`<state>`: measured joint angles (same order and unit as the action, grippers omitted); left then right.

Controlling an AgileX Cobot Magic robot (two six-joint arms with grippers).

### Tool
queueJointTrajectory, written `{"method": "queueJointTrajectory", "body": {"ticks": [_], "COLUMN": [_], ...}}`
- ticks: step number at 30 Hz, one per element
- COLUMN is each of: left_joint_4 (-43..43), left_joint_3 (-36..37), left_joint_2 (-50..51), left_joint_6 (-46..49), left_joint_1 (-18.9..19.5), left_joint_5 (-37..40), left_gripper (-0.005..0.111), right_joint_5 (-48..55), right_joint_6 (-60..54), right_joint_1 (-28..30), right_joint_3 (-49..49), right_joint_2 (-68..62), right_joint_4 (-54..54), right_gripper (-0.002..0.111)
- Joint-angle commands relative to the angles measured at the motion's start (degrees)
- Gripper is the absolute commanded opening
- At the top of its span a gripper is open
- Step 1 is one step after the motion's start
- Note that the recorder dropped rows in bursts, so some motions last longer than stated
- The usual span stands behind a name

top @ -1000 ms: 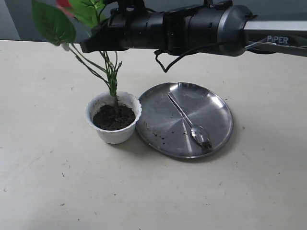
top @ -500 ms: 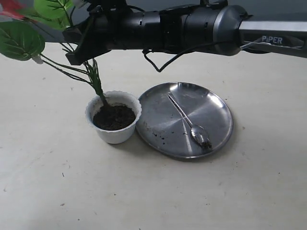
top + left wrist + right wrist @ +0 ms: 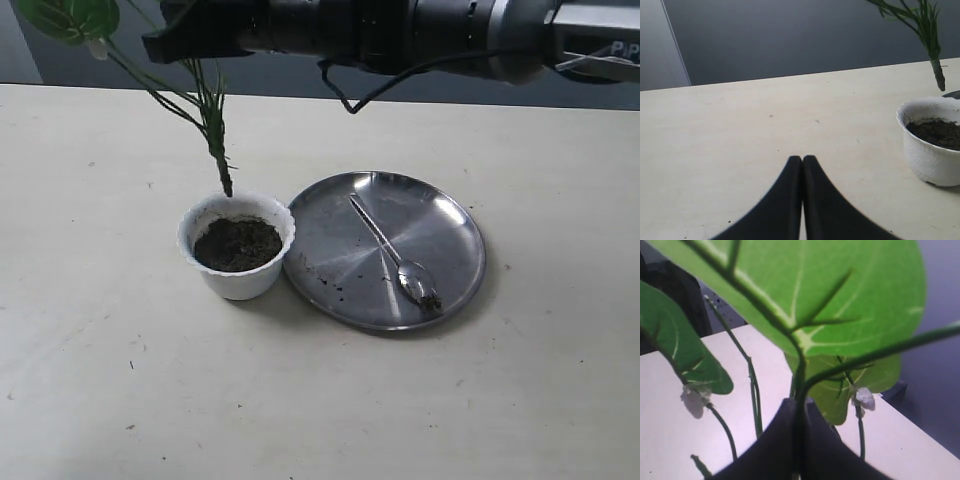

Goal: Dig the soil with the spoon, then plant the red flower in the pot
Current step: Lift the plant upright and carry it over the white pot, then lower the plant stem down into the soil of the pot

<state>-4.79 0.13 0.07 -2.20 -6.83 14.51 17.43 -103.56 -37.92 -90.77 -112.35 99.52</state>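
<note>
Gripping the red flower (image 3: 212, 120) by its thin, springy stems, right gripper (image 3: 799, 440) pinched tight; left gripper (image 3: 802, 165) closed on nothing. Dangling light and floppy, dark base hanging just above the pot (image 3: 237, 280); looking best held low on the stiffer bundled stems.

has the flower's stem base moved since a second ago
Yes. The red flower stem base has lifted out of the soil and now hangs just above the pot rim, held by the right gripper.

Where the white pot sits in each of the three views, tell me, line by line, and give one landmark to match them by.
Exterior view: the pot stands left of centre, beside the steel plate.
Left wrist view: the pot is at the right edge, partly cut off.
Right wrist view: not in it; leaves fill the picture.
Shared landmark: the flower's dark stem base hangs just above the pot's rim in both.
</note>
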Motion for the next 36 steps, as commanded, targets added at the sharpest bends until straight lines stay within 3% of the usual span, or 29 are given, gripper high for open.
{"method": "queueJointTrajectory", "body": {"ticks": [1, 10, 15, 22, 25, 36], "left_joint_4": [-0.02, -0.02, -0.02, -0.02, -0.02, -0.02], "left_joint_3": [-0.13, -0.13, -0.13, -0.13, -0.13, -0.13], "left_joint_2": [-0.07, -0.07, -0.07, -0.07, -0.07, -0.07], "left_joint_6": [-0.25, -0.25, -0.25, -0.25, -0.25, -0.25], "left_joint_1": [-0.31, -0.31, -0.31, -0.31, -0.31, -0.31], "left_joint_5": [-0.79, -0.79, -0.79, -0.79, -0.79, -0.79], "left_gripper": [0.001, 0.001, 0.001, 0.001, 0.001, 0.001], "right_joint_5": [0.58, -11.67, -2.76, -0.98, 4.56, 6.55], "right_joint_6": [0.49, 10.39, 7.77, 7.69, 6.60, -4.45], "right_joint_1": [-0.01, -0.01, -0.01, -0.01, 0.60, 0.82], "right_joint_3": [-0.48, -0.48, -0.48, -0.37, -0.37, -0.37], "right_joint_2": [2.13, 3.04, 3.42, 3.53, 3.66, 2.90], "right_joint_4": [0.43, 0.43, 0.43, 0.43, 0.43, 0.43], "right_gripper": [-0.001, -0.001, -0.001, -0.001, -0.001, -0.001]}}
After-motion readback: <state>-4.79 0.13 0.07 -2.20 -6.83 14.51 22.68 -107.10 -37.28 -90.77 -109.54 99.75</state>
